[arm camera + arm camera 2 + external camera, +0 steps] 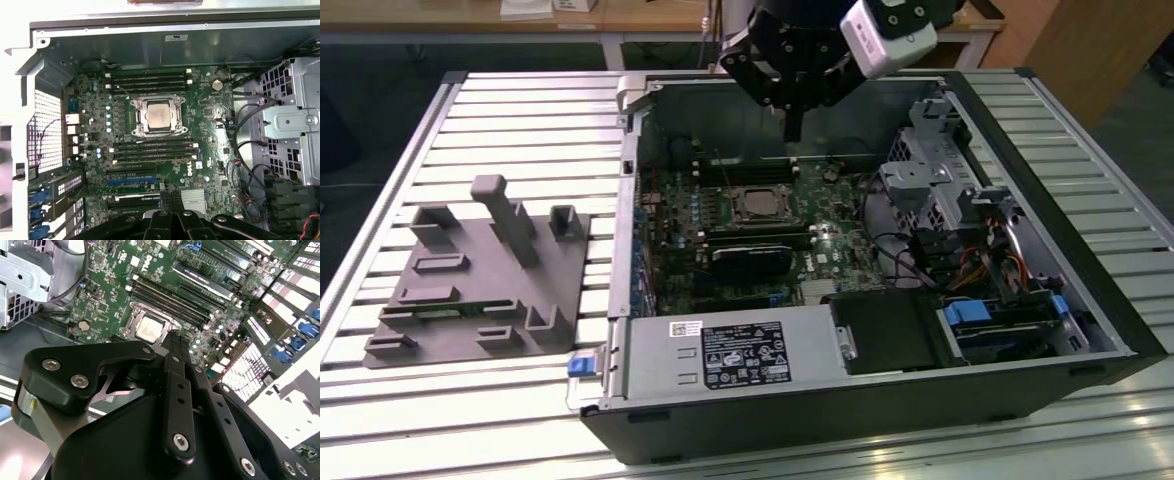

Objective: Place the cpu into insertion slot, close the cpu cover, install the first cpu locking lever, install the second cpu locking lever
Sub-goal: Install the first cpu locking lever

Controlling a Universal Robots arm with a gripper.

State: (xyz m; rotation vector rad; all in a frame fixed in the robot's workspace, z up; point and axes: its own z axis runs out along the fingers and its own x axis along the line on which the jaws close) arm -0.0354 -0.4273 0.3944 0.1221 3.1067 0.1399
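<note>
Gripper (170, 196) clenched on nothing, fingers pressed together, hanging over the motherboard (200, 165) in the open case. Farther off, the cpu (156, 116) sits in the insertion slot (175, 132), cpu cover (137, 117) flat around it.

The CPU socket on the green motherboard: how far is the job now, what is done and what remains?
Done: the small square silvery-grey cpu lies in the square black insertion slot, and the thin silver metal cpu cover looks lowered around it. In hand: nothing; the black claw hovers shut and empty above the green motherboard. Left: whether either locking lever is latched, I cannot tell.
</note>
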